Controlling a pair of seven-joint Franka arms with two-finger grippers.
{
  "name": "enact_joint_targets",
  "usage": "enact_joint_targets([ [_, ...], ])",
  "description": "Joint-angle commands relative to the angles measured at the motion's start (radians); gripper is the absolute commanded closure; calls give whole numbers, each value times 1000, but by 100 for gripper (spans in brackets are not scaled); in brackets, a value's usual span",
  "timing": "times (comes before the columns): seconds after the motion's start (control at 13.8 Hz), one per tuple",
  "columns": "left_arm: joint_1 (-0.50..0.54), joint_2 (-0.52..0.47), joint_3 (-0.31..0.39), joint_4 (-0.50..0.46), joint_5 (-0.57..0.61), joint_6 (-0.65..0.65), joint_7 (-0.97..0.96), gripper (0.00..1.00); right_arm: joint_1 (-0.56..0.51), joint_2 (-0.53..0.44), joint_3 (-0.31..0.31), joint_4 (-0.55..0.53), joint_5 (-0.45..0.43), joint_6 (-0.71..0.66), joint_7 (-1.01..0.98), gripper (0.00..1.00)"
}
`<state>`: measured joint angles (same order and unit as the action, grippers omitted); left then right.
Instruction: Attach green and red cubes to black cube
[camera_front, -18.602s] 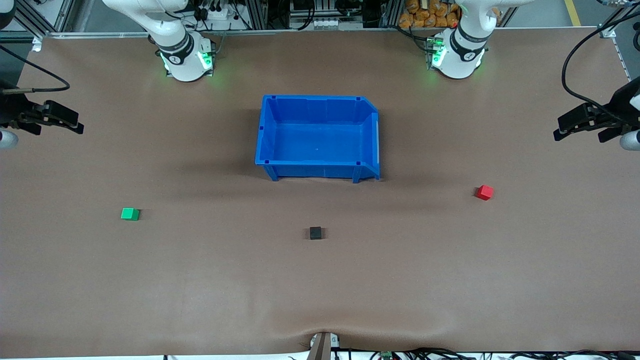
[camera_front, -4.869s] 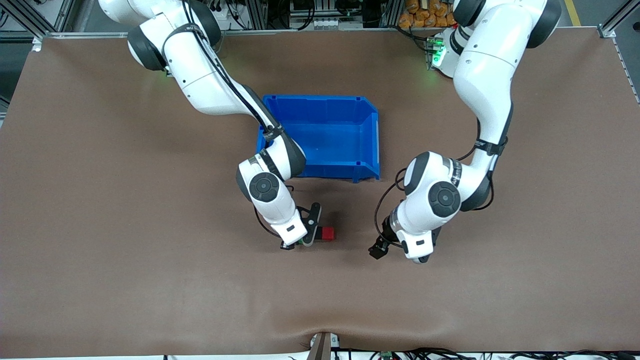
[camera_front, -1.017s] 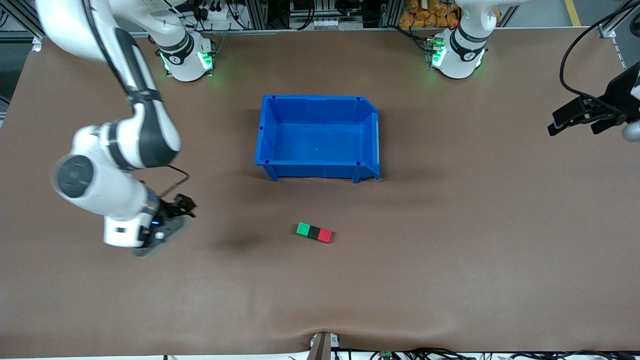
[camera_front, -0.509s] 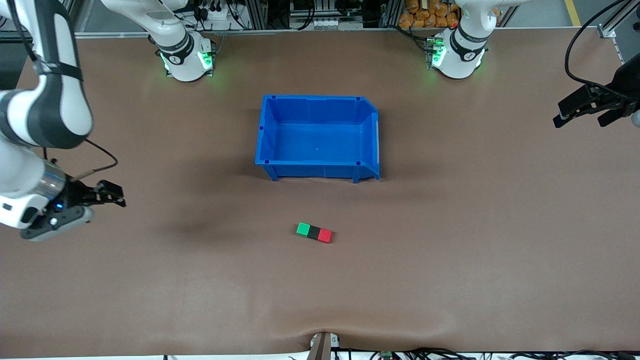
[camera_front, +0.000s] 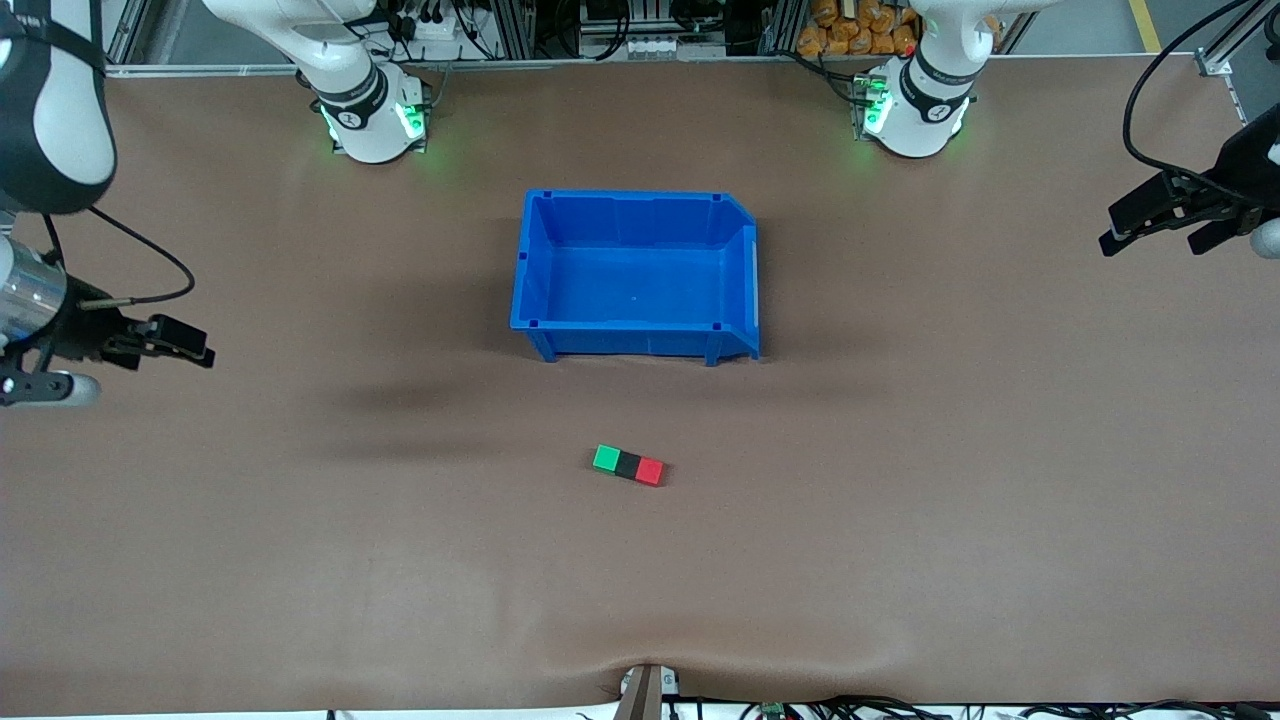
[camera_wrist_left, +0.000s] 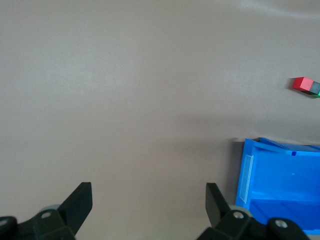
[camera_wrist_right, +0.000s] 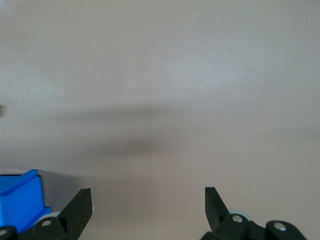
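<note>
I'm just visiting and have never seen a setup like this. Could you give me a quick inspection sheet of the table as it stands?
Surface: brown table, bare apart from the items below.
Job's things: green cube, black cube and red cube sit in one touching row, black in the middle, nearer the front camera than the bin.
Clutter: blue bin, nothing in it.
Grippers: left pincer open, over the left arm's end of the table; right pincer open, over the right arm's end; neither holds anything.
Cables: black cable looping to the left arm's wrist; black cable at the right arm's.
Surroundings: metal framing and equipment along the edge by the bases.
</note>
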<state>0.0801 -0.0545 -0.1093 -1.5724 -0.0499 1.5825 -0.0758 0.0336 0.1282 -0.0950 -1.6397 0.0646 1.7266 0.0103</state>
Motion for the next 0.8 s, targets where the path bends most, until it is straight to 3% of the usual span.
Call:
enact_joint_targets([
  [0.0, 7, -13, -3, -12, -5, -3, 7, 0, -9, -73, 17, -31, -39, -99, 115, 0],
  [0.29, -38, -16, 20, -15, 4, -3, 5, 0, -7, -99, 20, 23, -39, -215, 119, 0],
  [0.51, -123, -22, 117, -11, 27, -3, 16, 0, -3, -101, 24, 112, -37, -321, 119, 0],
  [0.73, -123, -22, 108, -9, 28, -4, 4, 0, -11, -99, 20, 168, -34, -323, 59, 0],
])
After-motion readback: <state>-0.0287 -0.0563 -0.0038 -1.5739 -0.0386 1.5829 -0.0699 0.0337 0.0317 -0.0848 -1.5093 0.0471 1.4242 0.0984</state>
